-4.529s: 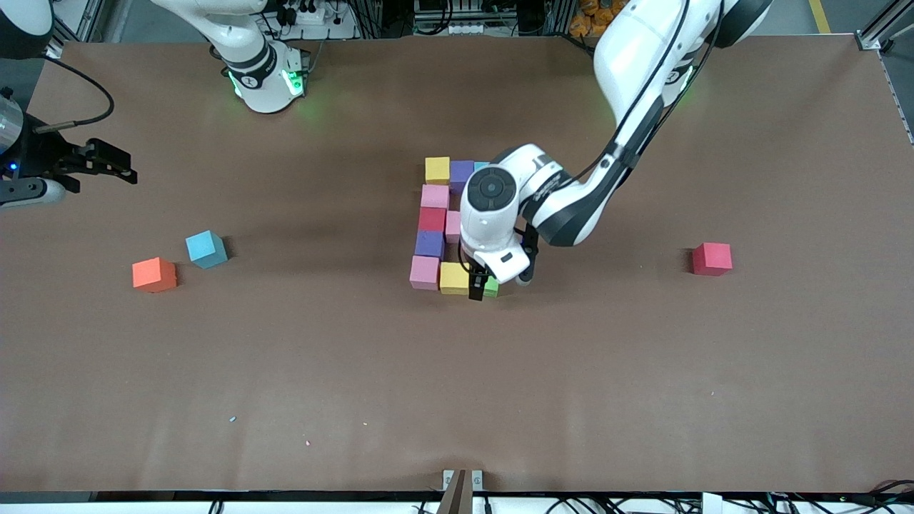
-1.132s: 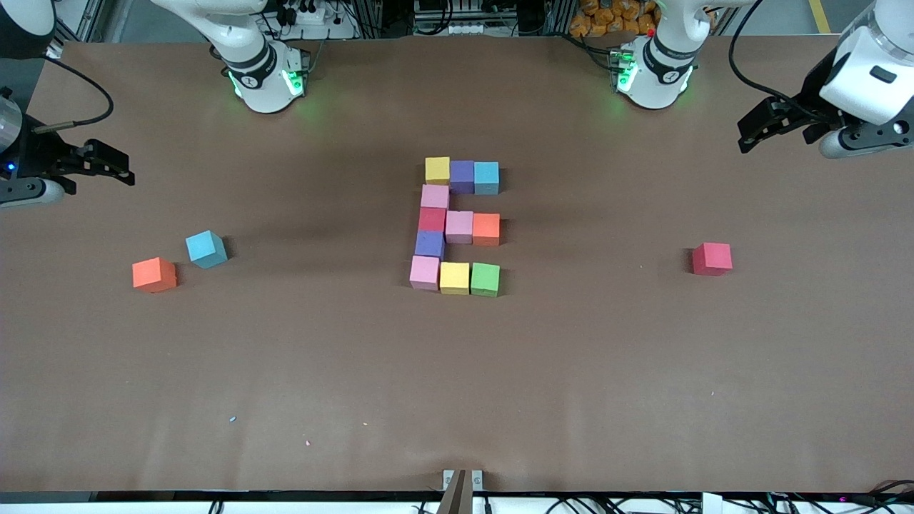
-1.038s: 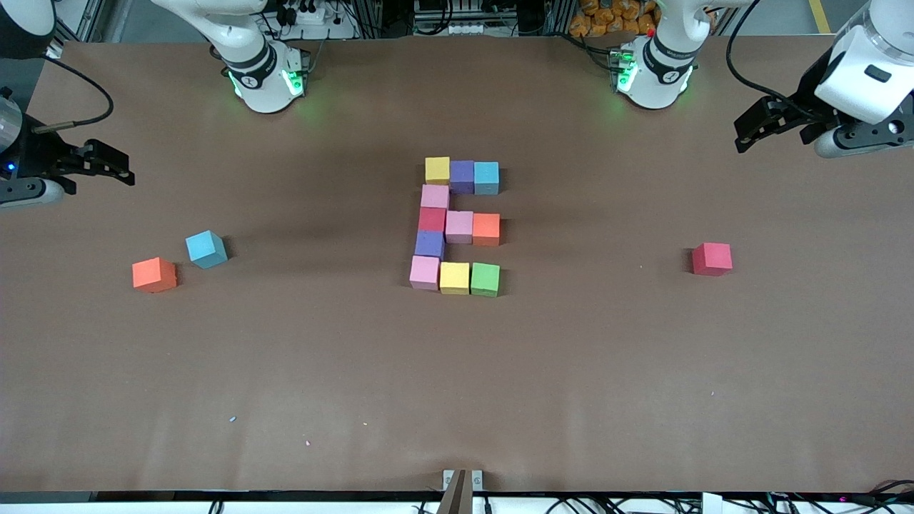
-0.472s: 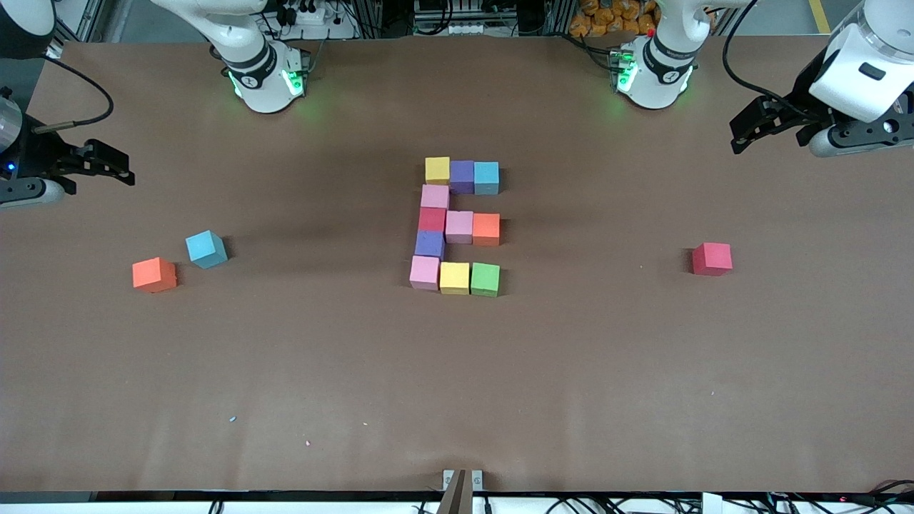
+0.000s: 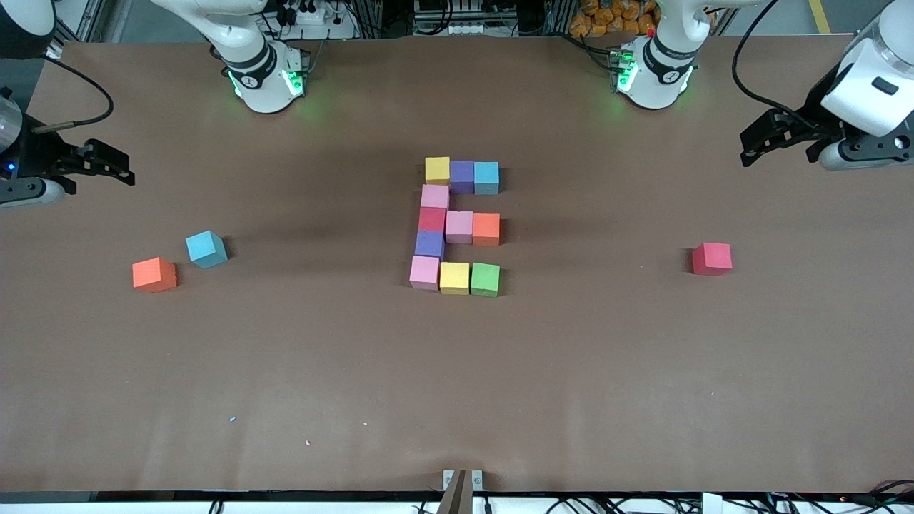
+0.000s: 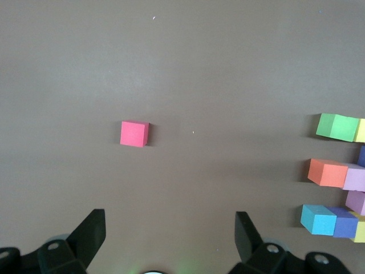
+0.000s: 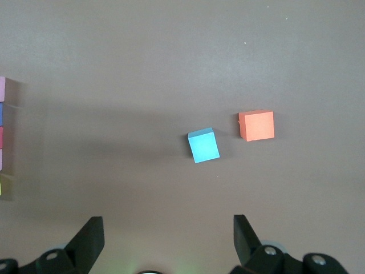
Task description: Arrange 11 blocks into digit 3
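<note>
Front view: the left gripper (image 5: 750, 146) hangs spread wide and empty over the left arm's end of the brown table (image 5: 643, 371) — the right gripper (image 5: 118, 165) likewise over the right arm's end. The digit 3 (image 5: 457, 225) of eleven touching cubes sits mid-table; a spare red cube (image 5: 711, 258), blue cube (image 5: 206, 248) and orange cube (image 5: 154, 275) lie apart.

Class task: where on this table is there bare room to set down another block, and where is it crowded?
Bare: the table nearer the camera than every block, and between the block figure and the lone red block. Crowded: the figure itself; the loose orange and blue blocks sit close together.
</note>
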